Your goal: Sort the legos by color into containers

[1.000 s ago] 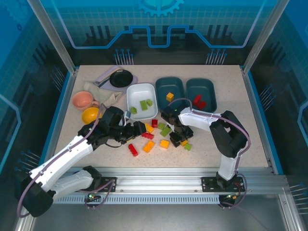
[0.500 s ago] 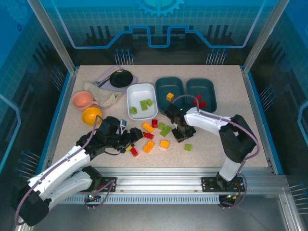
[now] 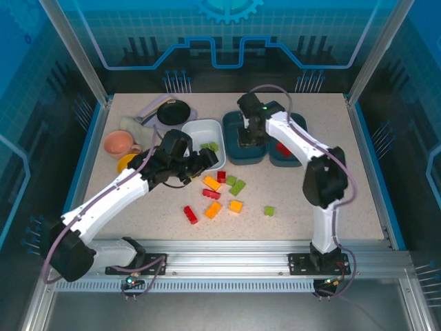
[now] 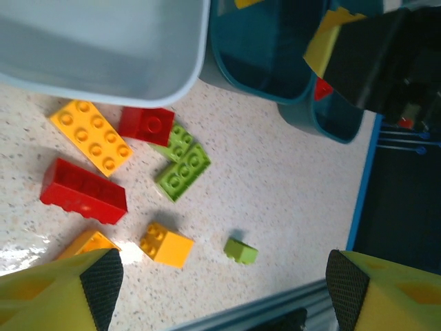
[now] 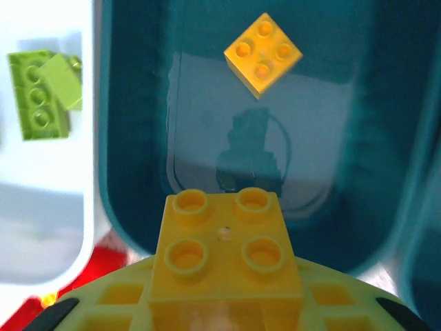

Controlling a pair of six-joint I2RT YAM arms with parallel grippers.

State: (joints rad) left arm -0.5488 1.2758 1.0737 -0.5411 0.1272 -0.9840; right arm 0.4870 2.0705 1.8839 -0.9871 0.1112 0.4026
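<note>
Containers are sitting at the back of the worktop (image 3: 310,200): white tray (image 3: 196,134), two teal trays (image 3: 233,146). Right hand (image 3: 248,136) is hovering over the left teal one; its wrist view is catching a yellow brick (image 5: 227,252) clamped above another brick (image 5: 262,53) lying inside. Left hand (image 4: 224,283) is gaping empty over loose legos (image 4: 182,169) beside the white tray.
</note>
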